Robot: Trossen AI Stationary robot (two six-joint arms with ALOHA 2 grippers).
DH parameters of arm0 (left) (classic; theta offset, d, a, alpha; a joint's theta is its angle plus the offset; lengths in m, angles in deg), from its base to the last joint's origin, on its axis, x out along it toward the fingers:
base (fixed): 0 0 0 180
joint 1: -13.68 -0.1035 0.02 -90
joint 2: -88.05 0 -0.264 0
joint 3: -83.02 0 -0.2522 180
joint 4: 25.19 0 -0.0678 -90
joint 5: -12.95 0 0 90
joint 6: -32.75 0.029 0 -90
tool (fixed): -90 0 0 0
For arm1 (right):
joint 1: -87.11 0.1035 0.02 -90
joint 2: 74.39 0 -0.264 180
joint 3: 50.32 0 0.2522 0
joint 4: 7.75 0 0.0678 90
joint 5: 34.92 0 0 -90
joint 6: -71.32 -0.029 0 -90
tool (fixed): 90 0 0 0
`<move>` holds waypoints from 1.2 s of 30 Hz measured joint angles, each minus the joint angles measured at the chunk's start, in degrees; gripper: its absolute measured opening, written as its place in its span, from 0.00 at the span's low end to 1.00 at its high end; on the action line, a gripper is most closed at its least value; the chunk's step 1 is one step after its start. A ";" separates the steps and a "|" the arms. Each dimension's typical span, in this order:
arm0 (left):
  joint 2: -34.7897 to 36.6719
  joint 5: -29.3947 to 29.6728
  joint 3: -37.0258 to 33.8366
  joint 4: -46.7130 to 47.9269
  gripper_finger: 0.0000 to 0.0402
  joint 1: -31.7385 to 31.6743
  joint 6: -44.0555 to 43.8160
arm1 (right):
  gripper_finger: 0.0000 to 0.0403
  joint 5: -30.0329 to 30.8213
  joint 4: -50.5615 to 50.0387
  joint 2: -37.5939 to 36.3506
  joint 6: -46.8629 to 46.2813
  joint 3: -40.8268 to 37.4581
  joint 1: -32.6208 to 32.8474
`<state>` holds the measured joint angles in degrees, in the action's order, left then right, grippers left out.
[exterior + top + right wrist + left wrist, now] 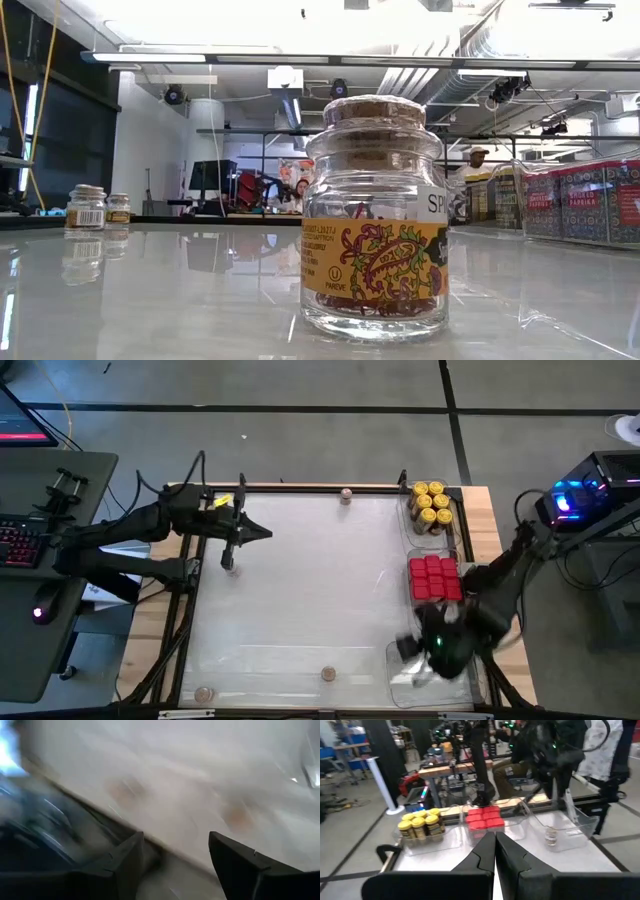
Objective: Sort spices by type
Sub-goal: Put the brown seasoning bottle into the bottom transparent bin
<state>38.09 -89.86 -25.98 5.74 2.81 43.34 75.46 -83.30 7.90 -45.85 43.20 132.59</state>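
The right claw (418, 657) hangs over the near-right tray (400, 678), its fingers (125, 865) spread wide with nothing between them; the wrist picture is smeared, so the arm is likely moving fast. The left claw (262, 534) is pinched shut and empty, parked over the far-left part of the worktop (300, 580). Along the right edge, the yellow-lidded jars (431, 503) fill the far tray and the red tins (435, 577) the middle one, while one small cork-topped jar (550, 836) already sits in the near tray. Loose cork-topped jars remain: one at the far edge (346, 495), one at the near edge (328, 674), one at the near-left corner (204, 694) and one below the left claw (228, 567). The next pick probably suits the near-edge jar; approach from above, centre the fingers on the cork, and close gently so the glass does not tip.
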 joint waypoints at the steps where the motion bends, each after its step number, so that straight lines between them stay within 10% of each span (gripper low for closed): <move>1: 0.59 0.75 0.01 0.47 0.00 0.00 0.00 | 0.54 4.61 0.04 -1.06 1.68 0.26 -2.40; 8: 5.63 4.87 0.01 5.74 0.00 0.00 -1.14 | 0.54 4.24 5.06 0.63 34.98 0.31 -31.58; 18: 10.67 5.10 0.01 6.97 0.00 0.00 -3.45 | 0.53 -2.61 26.86 9.84 55.45 0.29 -69.63; 26: 10.60 5.18 0.01 7.41 0.00 0.01 -2.91 | 0.53 -10.51 30.83 23.40 59.08 5.63 -80.30; 36: 8.29 17.22 -0.01 7.09 0.00 0.00 -12.79 | 0.53 -8.79 15.28 42.48 78.10 29.96 -82.69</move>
<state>46.38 -72.64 -25.99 12.83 2.81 30.54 66.66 -68.03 50.38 32.25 73.16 49.91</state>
